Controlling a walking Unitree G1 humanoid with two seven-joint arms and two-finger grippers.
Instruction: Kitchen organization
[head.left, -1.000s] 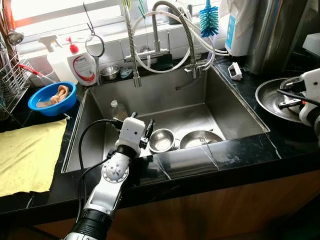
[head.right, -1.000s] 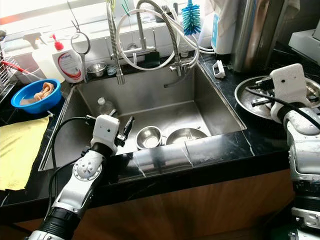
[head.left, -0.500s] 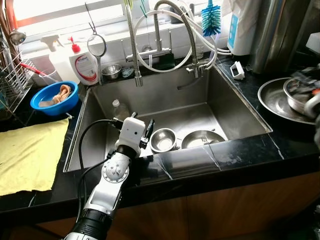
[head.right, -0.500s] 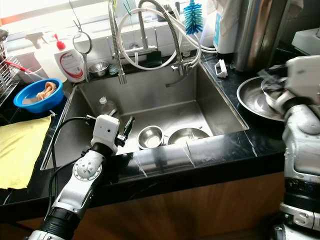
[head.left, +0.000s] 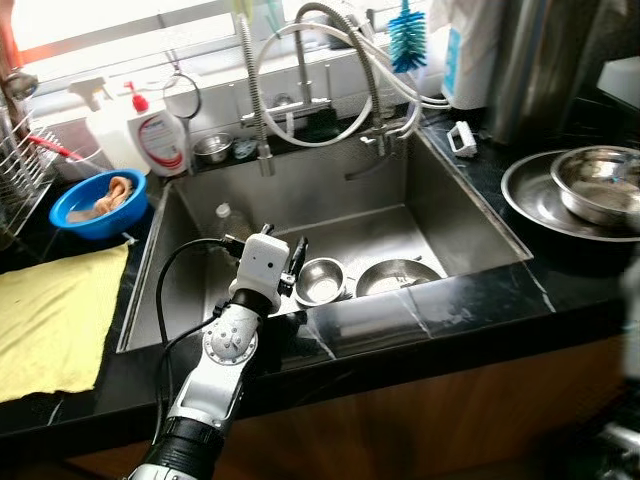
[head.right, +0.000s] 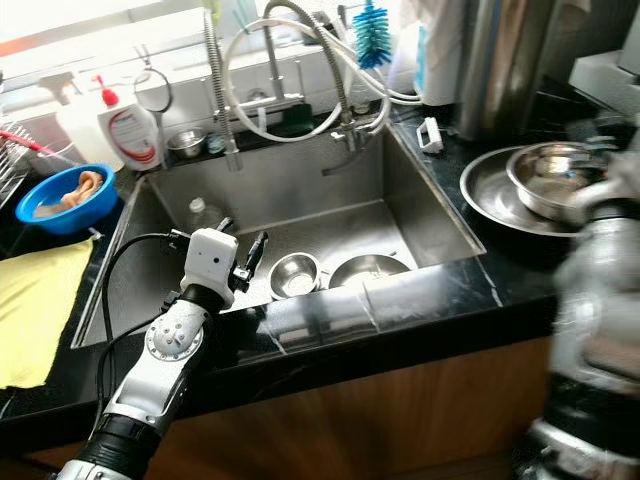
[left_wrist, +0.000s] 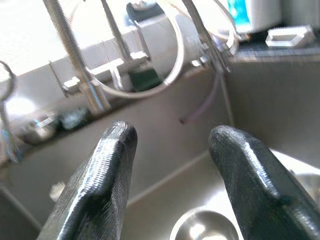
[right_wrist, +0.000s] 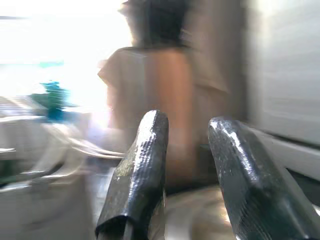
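While left gripper (head.left: 297, 262) hovers fingers spread, small steel bowl (head.left: 321, 281) sits at its 3 o'clock: fingers clear of rim. Right gripper (right_wrist: 187, 175) empty, fingers parted.

A home kitchen is indicated by the steel sink (head.left: 440, 215) beyond the left gripper (left_wrist: 170, 150), dish soap (head.left: 160, 140), and black countertop (head.left: 480, 300).
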